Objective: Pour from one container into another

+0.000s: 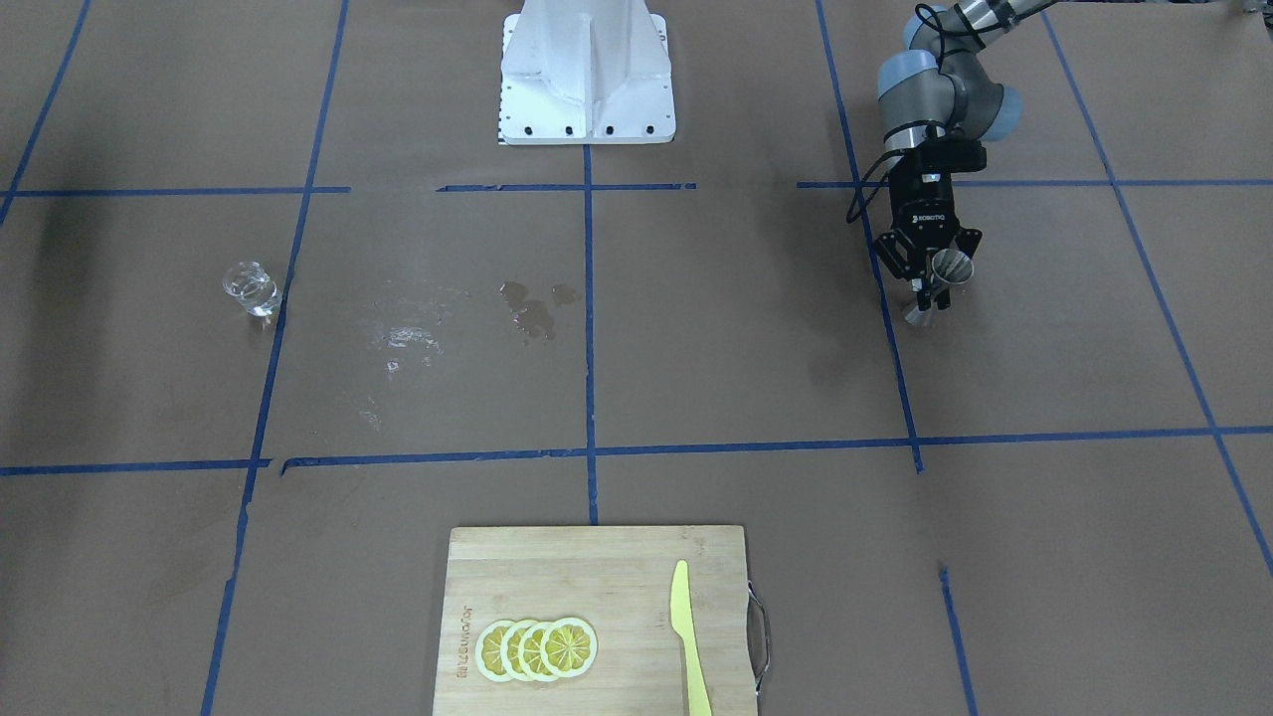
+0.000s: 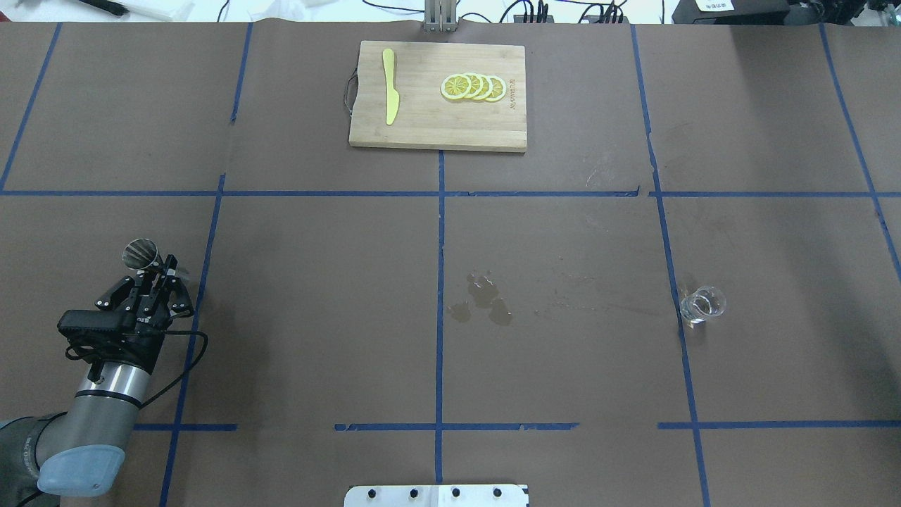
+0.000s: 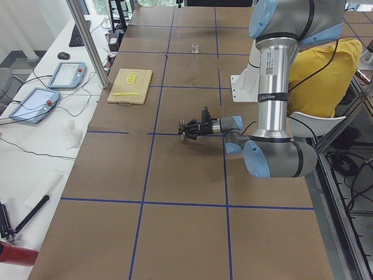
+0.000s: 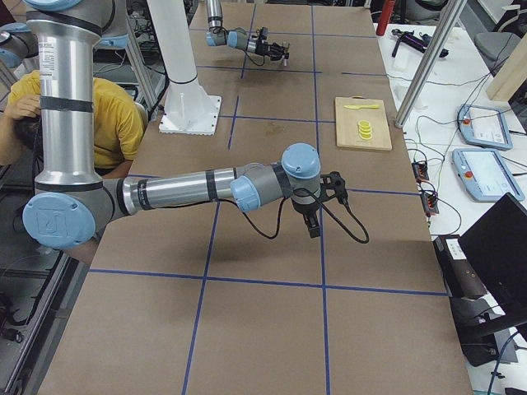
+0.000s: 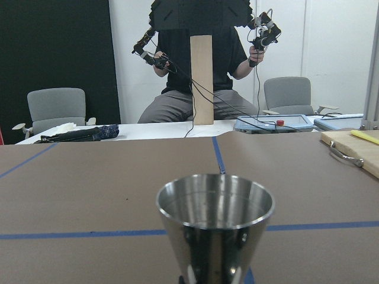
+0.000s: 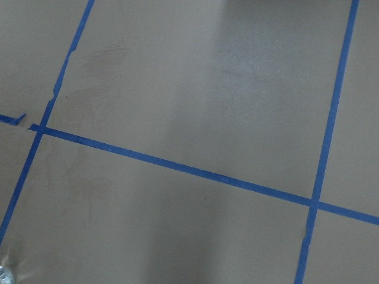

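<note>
The steel hourglass jigger [image 1: 950, 268] is on the table's left side, and my left gripper [image 1: 933, 290] is shut on its narrow waist. The overhead view shows the jigger's [image 2: 141, 253] open mouth just past the left gripper [image 2: 160, 273]. In the left wrist view its upper cone [image 5: 215, 219] stands upright and fills the lower middle. The clear glass cup [image 2: 702, 304] stands alone on the right side, also seen from the front [image 1: 251, 288]. My right gripper [image 4: 314, 230] hangs over bare table, seen only from the right side, so I cannot tell its state.
A wooden cutting board [image 2: 422, 127] with lemon slices [image 2: 473, 86] and a yellow knife [image 2: 389, 95] lies at the far edge. Wet patches [image 2: 484, 301] mark the table's middle. The robot's white base [image 1: 587, 75] is at the near edge. A person [image 5: 198, 71] sits beyond the table.
</note>
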Robot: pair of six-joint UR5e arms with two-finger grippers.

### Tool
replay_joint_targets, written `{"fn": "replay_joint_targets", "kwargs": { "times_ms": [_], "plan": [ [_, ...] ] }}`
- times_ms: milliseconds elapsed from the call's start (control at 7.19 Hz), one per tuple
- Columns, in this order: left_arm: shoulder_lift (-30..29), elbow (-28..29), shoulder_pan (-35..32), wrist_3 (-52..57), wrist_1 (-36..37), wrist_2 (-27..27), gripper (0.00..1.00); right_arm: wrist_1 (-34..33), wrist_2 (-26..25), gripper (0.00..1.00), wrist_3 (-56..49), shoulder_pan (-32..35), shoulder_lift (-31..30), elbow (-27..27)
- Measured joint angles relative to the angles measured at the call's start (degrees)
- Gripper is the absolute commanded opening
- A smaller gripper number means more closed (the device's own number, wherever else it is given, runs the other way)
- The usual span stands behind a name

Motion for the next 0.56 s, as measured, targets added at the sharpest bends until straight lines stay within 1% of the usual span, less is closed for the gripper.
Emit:
{"fn": "replay_joint_targets", "kwargs": {
  "times_ms": [278, 556],
  "plan": [
    [-0.4, -0.5, 0.1, 8.6, -10.0, -0.1, 0.0, 0.0, 0.0, 1.0, 0.3, -0.1, 0.1, 0.2],
    [-1.3, -2.1, 0.6, 17.5, -15.0, -1.1, 0.0, 0.8, 0.1, 1.0, 0.5, -0.1, 0.2, 0.4]
  ]
}}
